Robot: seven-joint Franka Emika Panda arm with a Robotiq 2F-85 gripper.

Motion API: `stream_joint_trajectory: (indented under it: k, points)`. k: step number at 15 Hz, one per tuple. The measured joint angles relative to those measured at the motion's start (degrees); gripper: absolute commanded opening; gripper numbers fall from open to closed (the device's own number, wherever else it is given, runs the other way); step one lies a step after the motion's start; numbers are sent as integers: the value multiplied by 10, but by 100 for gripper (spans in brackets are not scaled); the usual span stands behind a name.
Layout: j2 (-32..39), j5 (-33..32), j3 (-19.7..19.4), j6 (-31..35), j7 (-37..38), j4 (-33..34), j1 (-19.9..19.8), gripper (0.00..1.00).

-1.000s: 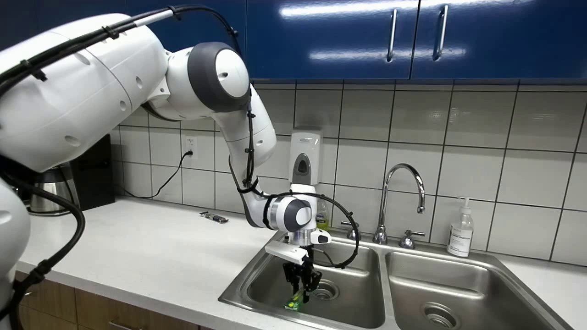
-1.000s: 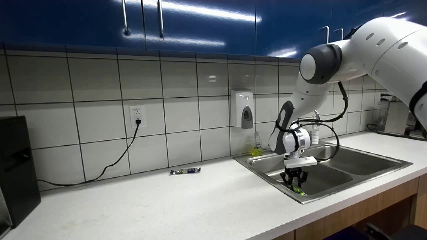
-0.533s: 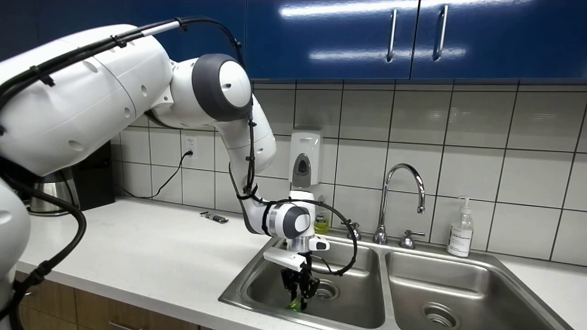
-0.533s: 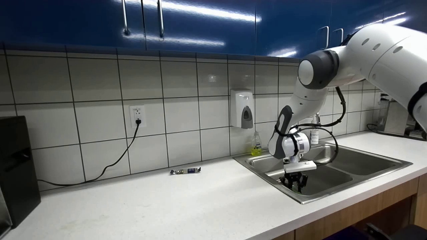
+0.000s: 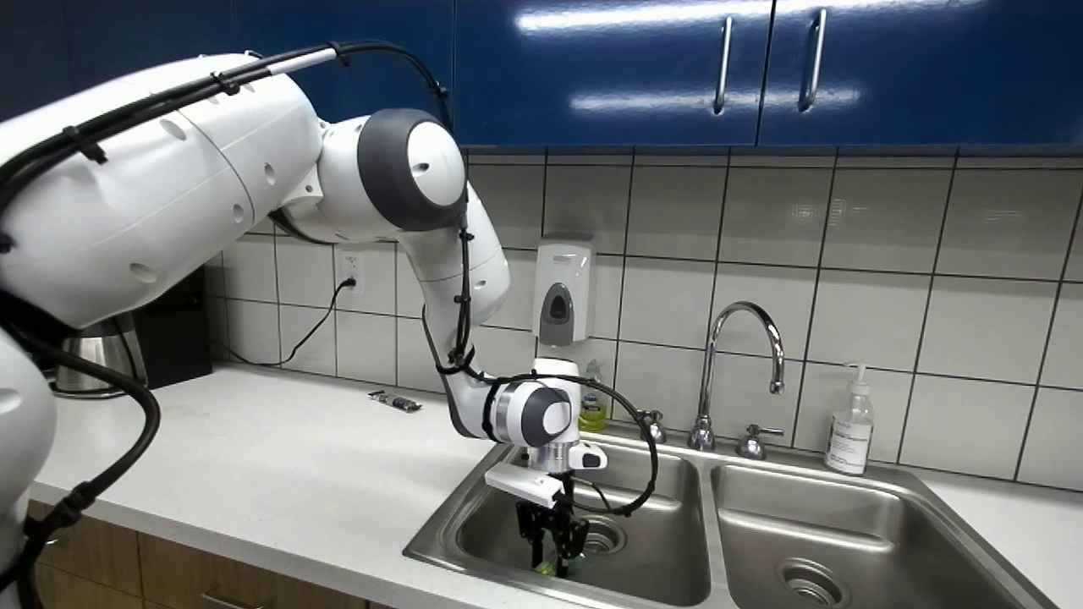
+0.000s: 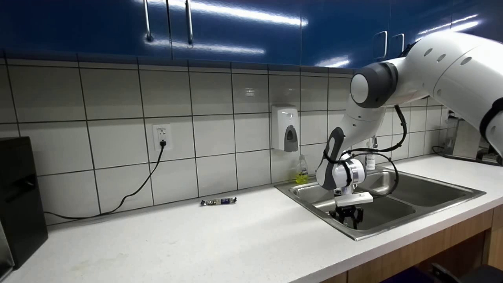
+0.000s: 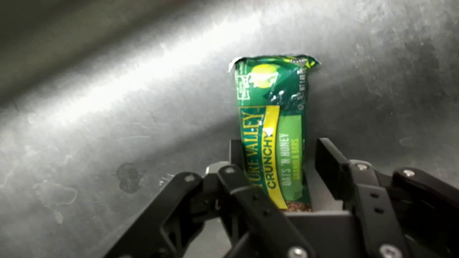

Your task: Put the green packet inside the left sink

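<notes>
The green packet [image 7: 272,143] lies at the metal floor of the left sink, with green and yellow print, seen in the wrist view. My gripper [image 7: 279,157] is open around it. The packet's left edge is close to or touching one finger, and a gap shows between its right edge and the other finger. In an exterior view, a bit of the packet [image 5: 544,569] shows between the fingertips of the gripper [image 5: 550,565], low inside the left sink [image 5: 647,558]. In an exterior view the gripper [image 6: 348,225] reaches into the left sink [image 6: 389,215], and the packet is hidden.
The right basin [image 5: 888,550] adjoins across a steel divider [image 5: 712,529]. A faucet [image 5: 706,397] and soap bottle [image 5: 850,431] stand behind. A yellow soap bottle [image 6: 301,173] stands at the back corner. A wrapped bar [image 6: 218,201] lies on the counter [image 6: 177,243].
My gripper has moved down deeper into the left sink with the packet. The fingers now stand wider apart than a second ago, and less of the packet shows.
</notes>
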Motion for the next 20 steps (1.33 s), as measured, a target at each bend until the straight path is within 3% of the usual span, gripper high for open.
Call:
stream_joint_trajectory:
  k: [2, 9, 20]
  points:
    - [-1, 0, 0, 0, 0, 0, 0, 99]
    - [-64, 0, -2, 0, 1, -42, 0, 100]
    - [-350, -32, -21, -3, 13, -248, 23, 100]
